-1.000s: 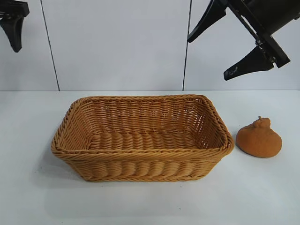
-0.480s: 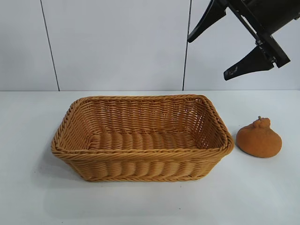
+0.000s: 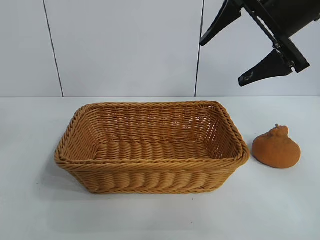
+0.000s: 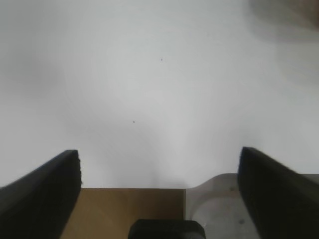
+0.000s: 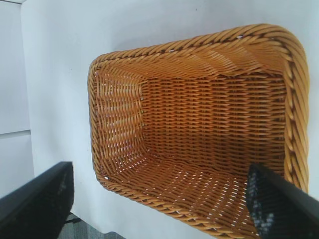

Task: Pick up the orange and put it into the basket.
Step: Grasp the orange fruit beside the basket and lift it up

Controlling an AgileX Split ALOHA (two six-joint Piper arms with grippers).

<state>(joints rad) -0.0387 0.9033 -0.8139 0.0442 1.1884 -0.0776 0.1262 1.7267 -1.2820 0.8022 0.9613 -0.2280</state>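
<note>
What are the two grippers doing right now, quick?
Left gripper: open, holding nothing, over bare table.
Right gripper: open, holding nothing, up high above the basket; the orange sits on the table.

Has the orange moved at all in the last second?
No. The orange sits on the table just right of the basket, same gap to its rim as before. The right hand hangs open high above the basket.

left gripper [image 4: 159,172]: jaws spread wide apart, nothing between them | table [image 4: 149,89]: bare white surface fills the view beyond the jaws | tan panel [image 4: 132,209]: below the table's edge, between the jaws
</note>
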